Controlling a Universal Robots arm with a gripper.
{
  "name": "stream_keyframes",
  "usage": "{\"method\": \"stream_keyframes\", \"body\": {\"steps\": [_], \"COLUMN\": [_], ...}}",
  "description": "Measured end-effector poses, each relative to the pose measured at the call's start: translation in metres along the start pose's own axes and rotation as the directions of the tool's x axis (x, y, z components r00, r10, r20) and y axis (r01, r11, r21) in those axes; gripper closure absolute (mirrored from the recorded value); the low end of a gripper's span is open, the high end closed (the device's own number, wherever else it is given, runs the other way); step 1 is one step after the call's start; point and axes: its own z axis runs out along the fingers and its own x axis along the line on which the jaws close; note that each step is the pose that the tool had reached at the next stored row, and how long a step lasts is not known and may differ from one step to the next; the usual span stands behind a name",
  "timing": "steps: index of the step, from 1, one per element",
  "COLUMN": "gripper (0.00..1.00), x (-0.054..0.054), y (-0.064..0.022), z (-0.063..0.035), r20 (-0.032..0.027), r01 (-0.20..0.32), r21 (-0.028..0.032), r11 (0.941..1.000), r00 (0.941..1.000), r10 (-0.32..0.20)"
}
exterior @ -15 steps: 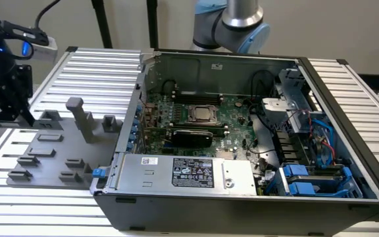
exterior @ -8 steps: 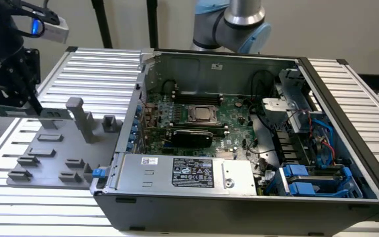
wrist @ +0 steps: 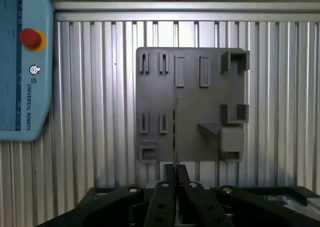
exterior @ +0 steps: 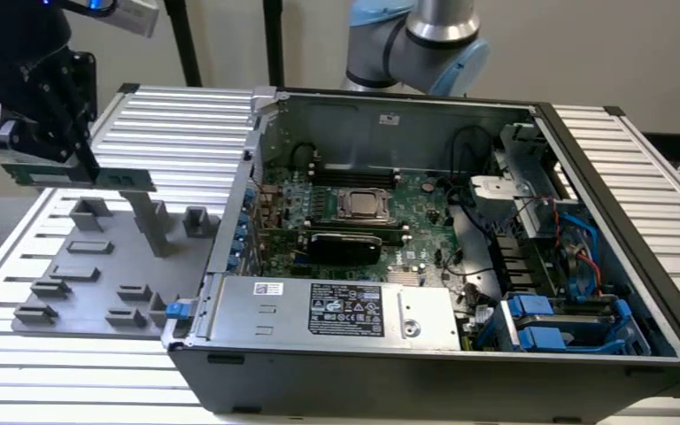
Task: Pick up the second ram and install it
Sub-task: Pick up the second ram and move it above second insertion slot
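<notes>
Holding the second ram (exterior: 110, 180) pinched in the end effector (exterior: 66, 161), long axis level above the grey fixture (exterior: 92, 266), motherboard (exterior: 423, 199) well apart toward the exterior view's right.

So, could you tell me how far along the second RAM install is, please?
Pick-up looks done: the hand is shut on the second ram, held clear above the grey fixture. Installing is left: the stick is outside the computer case, not yet in a motherboard slot.
</notes>
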Motion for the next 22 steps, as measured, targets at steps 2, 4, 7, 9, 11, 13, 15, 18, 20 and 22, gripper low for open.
{"method": "stream_keyframes", "body": {"steps": [2,4,7,9,11,13,15,18,20,22], "gripper": [1.00,1.00,1.00,1.00,1.00,1.00,1.00,1.00,1.00,1.00], "x": [-0.001,-0.002,-0.004,-0.006,-0.008,-0.010,-0.012,-0.016,-0.019,-0.022], "y": [-0.0089,-0.0178,-0.0302,-0.0377,-0.0452,-0.0528,-0.0601,-0.0709,-0.0776,-0.0846], "z": [-0.0030,-0.0044,-0.0051,-0.0054,-0.0056,-0.0057,-0.0059,-0.0061,-0.0062,-0.0062], "r20": [-0.0002,-0.0002,-0.0001,-0.0001,-0.0002,-0.0001,-0.0001,-0.0001,-0.0001,-0.0001], "r01": [0.000,0.000,0.000,0.000,0.000,0.000,0.000,0.000,0.000,0.000], "r21": [-0.0001,-0.0001,0.0000,0.0000,-0.0001,0.0000,0.0000,-0.0001,0.0000,0.0000], "r11": [1.0000,1.0000,1.0000,1.0000,1.0000,1.0000,1.0000,1.0000,1.0000,1.0000], "r00": [1.0000,1.0000,1.0000,1.0000,1.0000,1.0000,1.0000,1.0000,1.0000,1.0000], "r10": [0.000,0.000,0.000,0.000,0.000,0.000,0.000,0.000,0.000,0.000]}}
